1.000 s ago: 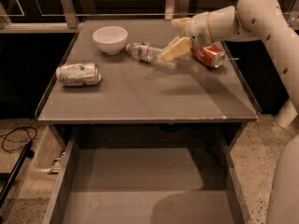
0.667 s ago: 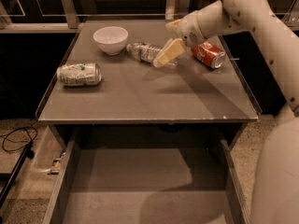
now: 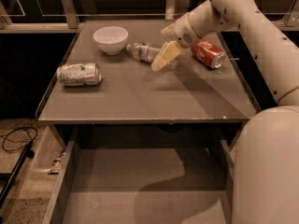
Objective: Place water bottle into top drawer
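I am seeing the tool point(image 3: 165, 58) hovering just beside the water bottle point(image 3: 142, 51), which is lying on the desk point(image 3: 140, 99); the tool is open. The top drawer point(image 3: 140, 185) is standing open below.

Dim, warm-brown light falls from above. The table point(image 3: 131, 97) top carries a pale sheen, and the arm throws a soft dark shadow across its right side. The gripper point(image 3: 164, 57), over the table just beside the water bottle point(image 3: 144, 51), catches light and looks cream-bright. A broad shadow lies on the top drawer point(image 3: 117, 171) floor. The background is nearly black.
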### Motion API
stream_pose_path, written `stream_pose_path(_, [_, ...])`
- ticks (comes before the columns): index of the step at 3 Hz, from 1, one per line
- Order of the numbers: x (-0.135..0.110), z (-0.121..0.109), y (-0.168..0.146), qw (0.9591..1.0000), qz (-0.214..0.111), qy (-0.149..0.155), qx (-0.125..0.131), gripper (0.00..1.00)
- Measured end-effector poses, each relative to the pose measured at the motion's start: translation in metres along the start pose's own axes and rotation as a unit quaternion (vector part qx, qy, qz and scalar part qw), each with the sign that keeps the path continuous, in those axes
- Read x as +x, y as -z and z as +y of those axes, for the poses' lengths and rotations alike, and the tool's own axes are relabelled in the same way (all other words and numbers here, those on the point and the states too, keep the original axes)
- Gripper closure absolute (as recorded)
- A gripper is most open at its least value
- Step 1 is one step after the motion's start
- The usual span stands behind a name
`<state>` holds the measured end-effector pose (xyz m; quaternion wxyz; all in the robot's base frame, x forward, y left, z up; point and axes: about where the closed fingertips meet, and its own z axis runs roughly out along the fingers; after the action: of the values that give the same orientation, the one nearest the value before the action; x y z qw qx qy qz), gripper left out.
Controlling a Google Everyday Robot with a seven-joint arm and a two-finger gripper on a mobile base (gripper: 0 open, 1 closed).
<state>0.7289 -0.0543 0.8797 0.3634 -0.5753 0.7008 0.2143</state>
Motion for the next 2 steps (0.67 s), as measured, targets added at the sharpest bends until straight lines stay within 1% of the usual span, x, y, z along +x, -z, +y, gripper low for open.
stream_pose_path(2, [0.0124, -0.0005, -0.0129, 0.9995, 0.012, -0.021, -0.022, 0.00])
